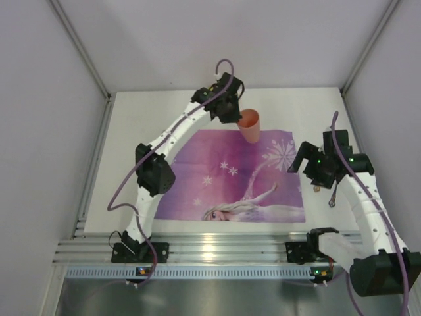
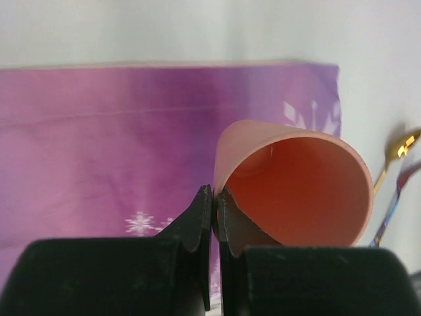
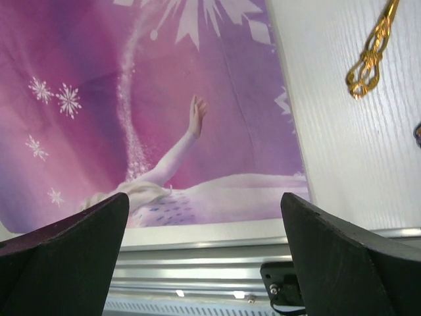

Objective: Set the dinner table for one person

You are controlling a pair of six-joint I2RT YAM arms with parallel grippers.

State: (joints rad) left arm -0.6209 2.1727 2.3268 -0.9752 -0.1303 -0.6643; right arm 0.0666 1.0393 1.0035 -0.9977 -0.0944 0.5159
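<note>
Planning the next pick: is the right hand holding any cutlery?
No, the right hand stands wide open with nothing between its fingers, just the purple placemat below.

The cup (image 1: 250, 126) is salmon-orange, the placemat (image 1: 223, 187) purple with white snowflakes, the dinner table (image 1: 128, 131) plain white, the spoon (image 2: 399, 146) gold.

A placemat (image 1: 223, 178) is spread across the middle of the surface (image 1: 131, 131), with its long side set parallel to the near edge. A cup (image 1: 250, 126) is held tilted over the placemat's far edge, right of centre, its wall pinched between the jaws of the left gripper (image 2: 214, 197). A spoon (image 2: 400, 148) and a second utensil (image 2: 395, 197) are laid on the bare surface just right of the placemat. The right gripper (image 3: 204, 250) is positioned above the placemat's right side, jaws spread wide.
</note>
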